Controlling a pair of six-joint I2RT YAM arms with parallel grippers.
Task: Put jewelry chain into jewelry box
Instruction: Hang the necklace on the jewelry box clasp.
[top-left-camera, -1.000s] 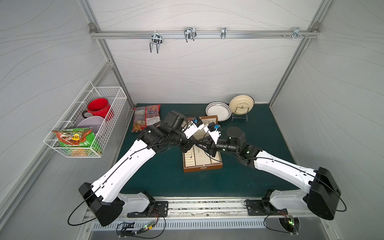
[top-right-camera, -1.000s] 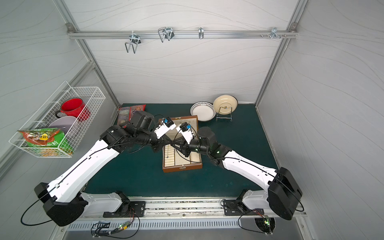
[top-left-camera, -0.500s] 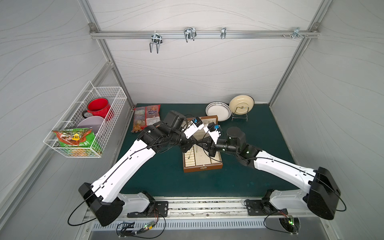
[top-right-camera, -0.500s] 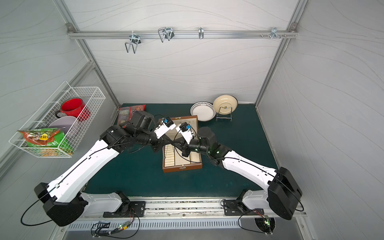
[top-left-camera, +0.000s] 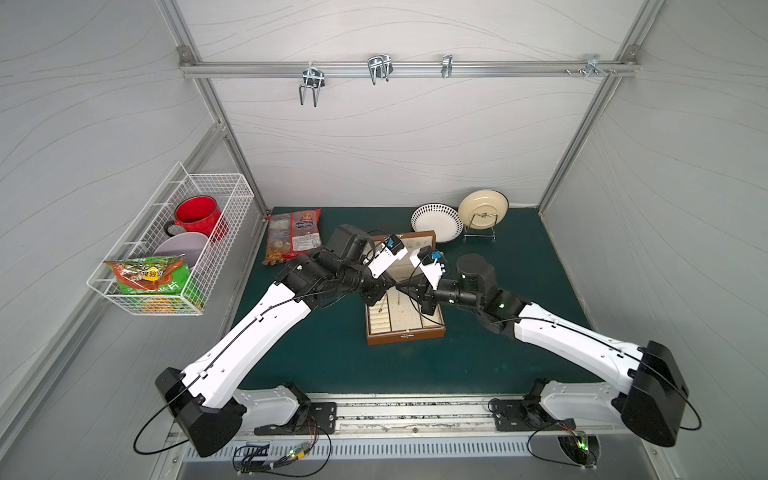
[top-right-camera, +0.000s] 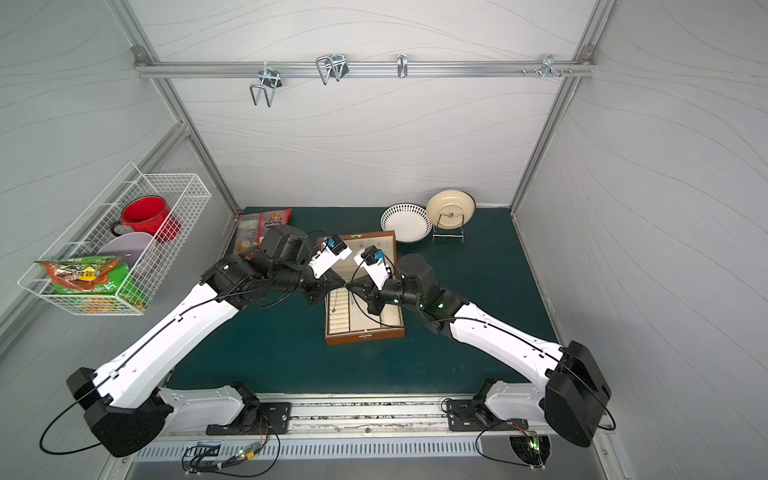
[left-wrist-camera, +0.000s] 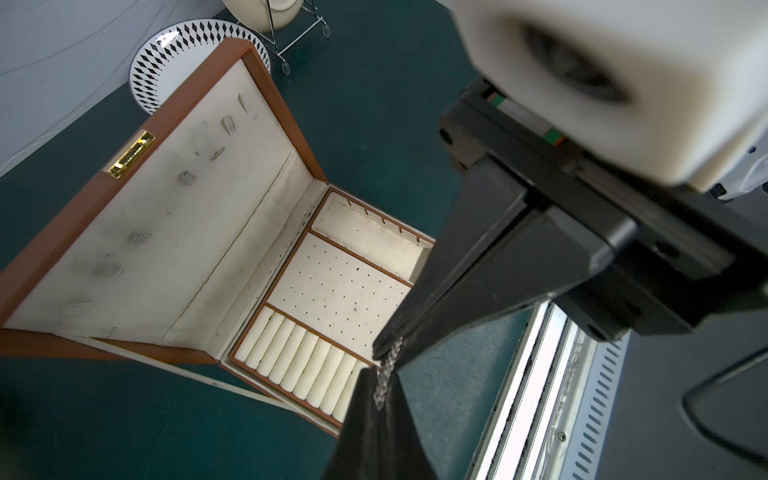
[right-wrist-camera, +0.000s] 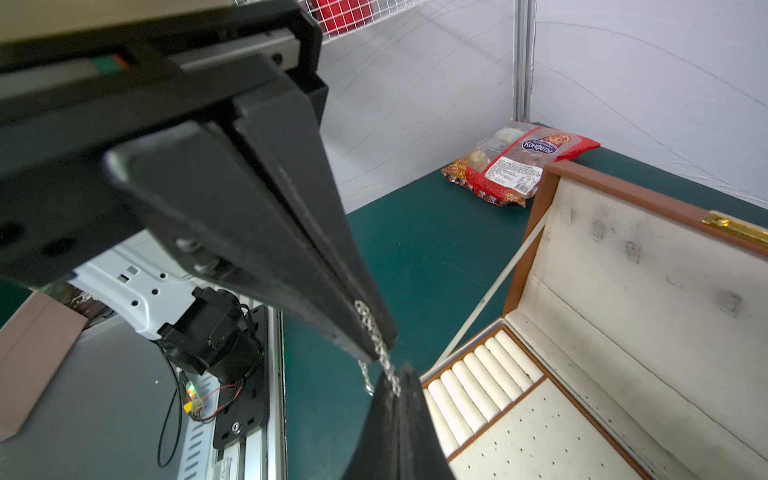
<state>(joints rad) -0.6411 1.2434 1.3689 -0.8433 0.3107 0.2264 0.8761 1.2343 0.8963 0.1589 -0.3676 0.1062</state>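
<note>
Left gripper and right gripper meet tip to tip in air above open jewelry box. Both sets of fingers pressed together, each pinching jewelry chain. Short stretch of chain bridges gap between tips. Loose end dangles just beside left tips in right wrist view. Chain not in tray. Lid tilted back, gold clasp on its edge. Box rests on green bench, near patterned plate.
</note>
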